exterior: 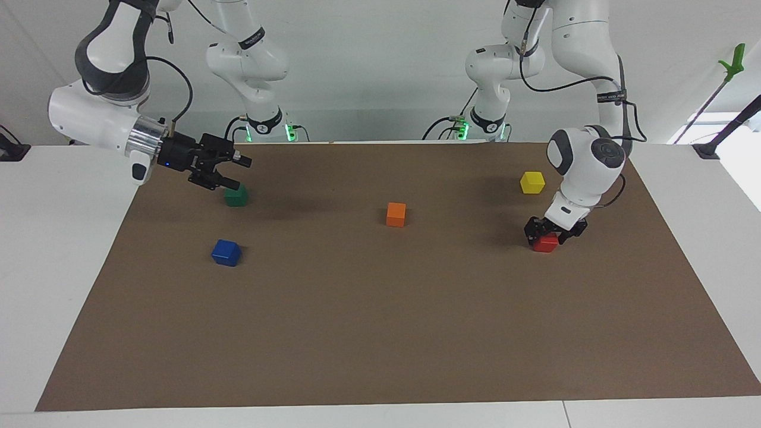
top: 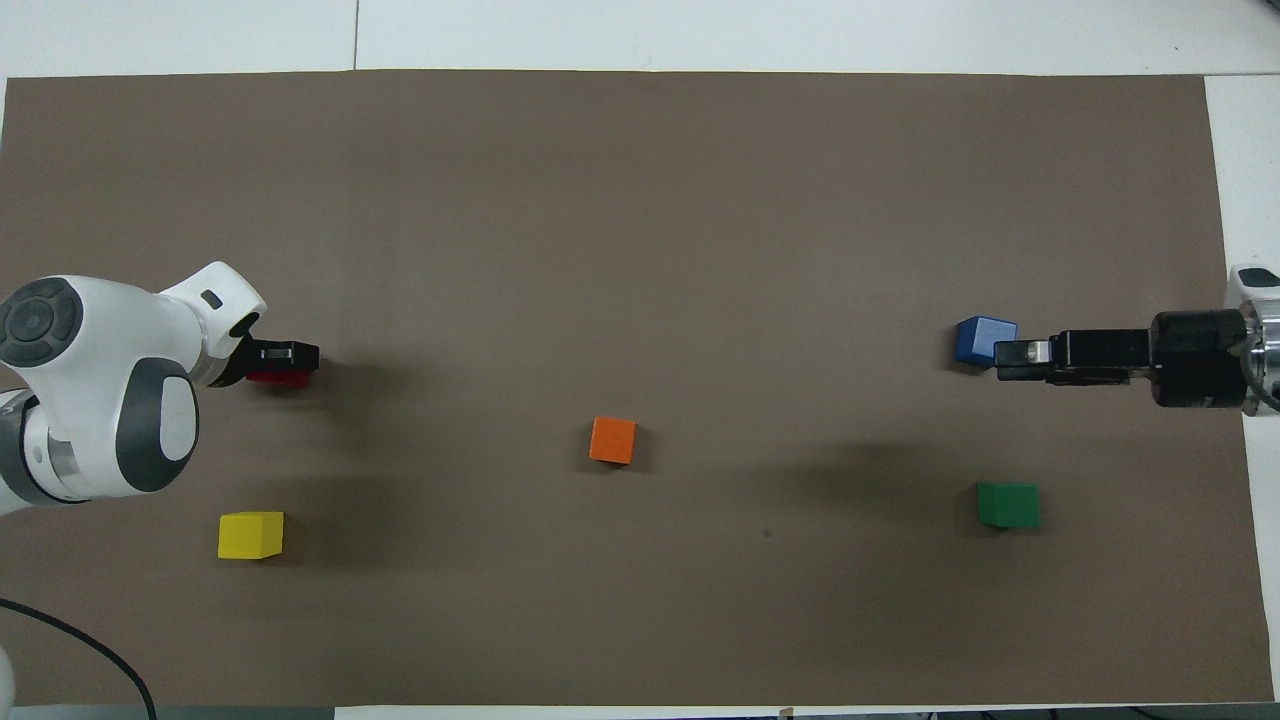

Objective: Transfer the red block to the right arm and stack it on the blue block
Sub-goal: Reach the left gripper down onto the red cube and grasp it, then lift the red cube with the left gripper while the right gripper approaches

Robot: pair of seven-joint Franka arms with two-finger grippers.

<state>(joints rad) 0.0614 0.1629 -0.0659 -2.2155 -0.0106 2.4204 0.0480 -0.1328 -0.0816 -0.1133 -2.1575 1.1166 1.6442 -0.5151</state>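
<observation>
The red block (exterior: 545, 244) lies on the brown mat toward the left arm's end of the table. My left gripper (exterior: 553, 233) is down on it and covers its top; in the overhead view only a red strip (top: 278, 378) shows under the gripper (top: 290, 355). The blue block (exterior: 226, 252) sits alone toward the right arm's end, also seen from overhead (top: 980, 338). My right gripper (exterior: 236, 172) hangs open in the air over the mat by the blue block, empty, pointing toward the table's middle.
A green block (exterior: 236, 196) lies nearer to the robots than the blue one. An orange block (exterior: 396, 214) sits mid-mat. A yellow block (exterior: 532, 182) lies nearer to the robots than the red one. The brown mat (exterior: 380, 333) covers most of the white table.
</observation>
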